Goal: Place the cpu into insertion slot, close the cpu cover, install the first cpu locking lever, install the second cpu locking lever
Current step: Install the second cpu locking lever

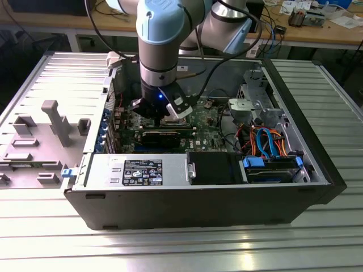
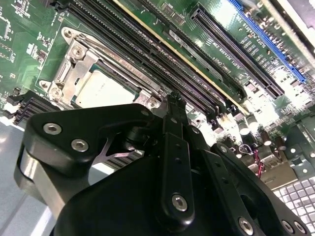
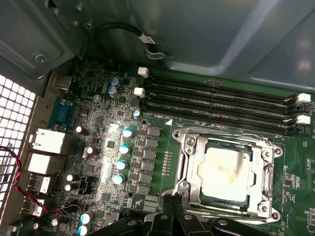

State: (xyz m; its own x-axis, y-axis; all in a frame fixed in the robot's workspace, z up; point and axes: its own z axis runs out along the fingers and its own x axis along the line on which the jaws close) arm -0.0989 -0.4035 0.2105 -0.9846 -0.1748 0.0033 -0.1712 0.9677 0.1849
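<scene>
1. The matte black gripper (image 2: pixel 173 105), bolted with bright screws, has its slim fingers pressed together with nothing between them, tips just beside the socket's edge.
2. The cpu (image 3: pixel 222 173), a flat square with a dull, smudged silvery top, lies seated in the insertion slot (image 3: pixel 186 173).
3. The cpu cover (image 3: pixel 224 142), a thin stamped-metal frame, lies flat around the chip.
4. Beyond run long, narrow black memory slots (image 3: pixel 216 101) across the glossy green motherboard (image 3: pixel 162 147).

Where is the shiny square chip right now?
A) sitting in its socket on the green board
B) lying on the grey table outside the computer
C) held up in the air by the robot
A: in both wrist views the cpu lies flat in the insertion slot, framed by the cpu cover.
</scene>
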